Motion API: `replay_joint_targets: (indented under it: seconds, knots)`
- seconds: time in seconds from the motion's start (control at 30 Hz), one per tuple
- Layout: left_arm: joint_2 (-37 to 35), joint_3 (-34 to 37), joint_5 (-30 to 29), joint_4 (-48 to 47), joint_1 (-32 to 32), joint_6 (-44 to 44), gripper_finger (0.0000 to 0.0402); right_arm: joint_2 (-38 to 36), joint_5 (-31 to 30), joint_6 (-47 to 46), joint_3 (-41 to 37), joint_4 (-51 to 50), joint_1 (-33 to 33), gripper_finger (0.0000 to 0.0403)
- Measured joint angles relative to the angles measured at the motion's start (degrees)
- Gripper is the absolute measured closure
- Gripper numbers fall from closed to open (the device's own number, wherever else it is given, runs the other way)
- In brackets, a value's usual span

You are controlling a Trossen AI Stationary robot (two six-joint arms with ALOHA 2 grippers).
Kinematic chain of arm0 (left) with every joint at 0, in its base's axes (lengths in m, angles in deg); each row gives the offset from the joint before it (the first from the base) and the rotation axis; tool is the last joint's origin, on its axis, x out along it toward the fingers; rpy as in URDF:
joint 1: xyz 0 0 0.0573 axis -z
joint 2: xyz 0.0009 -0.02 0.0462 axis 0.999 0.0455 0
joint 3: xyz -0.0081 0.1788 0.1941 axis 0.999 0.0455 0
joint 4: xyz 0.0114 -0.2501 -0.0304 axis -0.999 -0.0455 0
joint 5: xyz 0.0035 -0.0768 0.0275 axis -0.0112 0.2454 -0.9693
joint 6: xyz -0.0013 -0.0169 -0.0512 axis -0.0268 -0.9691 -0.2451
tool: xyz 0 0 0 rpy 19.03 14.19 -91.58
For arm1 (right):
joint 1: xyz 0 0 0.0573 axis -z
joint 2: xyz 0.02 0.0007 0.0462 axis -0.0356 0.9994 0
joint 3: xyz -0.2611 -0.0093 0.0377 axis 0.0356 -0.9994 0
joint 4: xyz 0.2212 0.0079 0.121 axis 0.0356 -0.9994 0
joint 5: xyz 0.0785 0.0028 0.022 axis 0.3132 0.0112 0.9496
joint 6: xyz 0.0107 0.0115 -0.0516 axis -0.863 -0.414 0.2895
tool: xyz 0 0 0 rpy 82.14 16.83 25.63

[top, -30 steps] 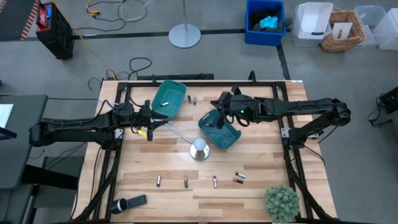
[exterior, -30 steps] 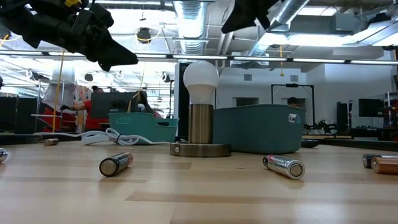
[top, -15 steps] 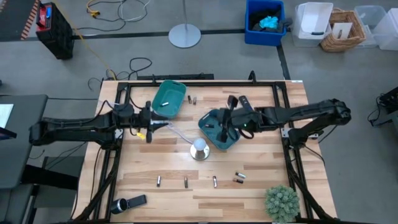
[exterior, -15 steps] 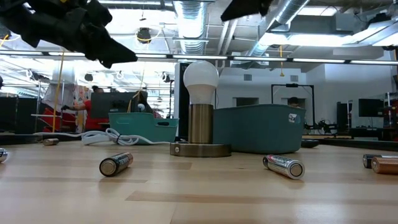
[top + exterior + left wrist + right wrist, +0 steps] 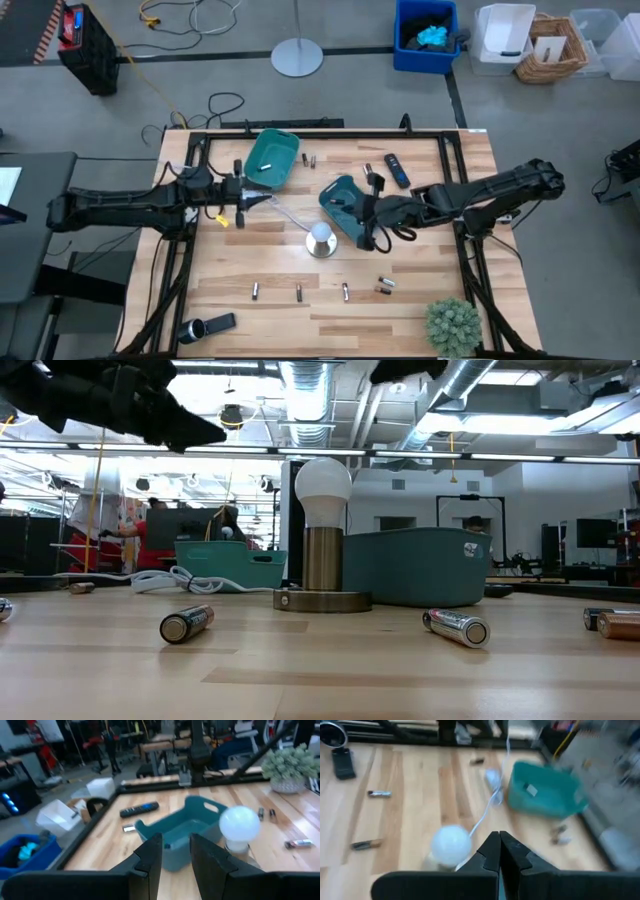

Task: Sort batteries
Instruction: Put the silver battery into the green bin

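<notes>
Wooden table point(image 5: 420, 300) carries loose batteries point(image 5: 299, 292) along its front, so the right gripper point(image 5: 371, 237), fingers pressed together and empty, hangs beside the teal bin point(image 5: 338, 199), while the left gripper point(image 5: 262, 200), slightly spread, waits near the other bin point(image 5: 272, 158)

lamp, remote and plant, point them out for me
lamp point(image 5: 321, 233), high view, on its white bulb
remote point(image 5: 396, 169), high view, middle of its dark body
plant point(image 5: 453, 325), high view, centre of its foliage

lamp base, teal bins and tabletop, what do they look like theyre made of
Lamp base: looks like brushed metal, a dull bronze sheen with soft highlights. Teal bins: probably moulded plastic, uniform matte colour, rounded rims. Tabletop: wood, pale planks with visible seams and grain, lightly glossy in the low view.
</notes>
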Motion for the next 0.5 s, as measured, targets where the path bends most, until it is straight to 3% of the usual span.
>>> replay_joint_targets:
  seconds: [0.23,0.5]
  knots:
    - [0.00,-0.02,-0.04,1.27,-1.70,0.93,0.0308,3.71,13.17,-14.15,-0.02,-1.87,-4.18,0.0365]
    - [0.02,-0.02,0.56,0.99,-1.70,-1.36,0.0308,13.67,14.91,-33.66,-0.09,-1.97,-9.06,0.0280]
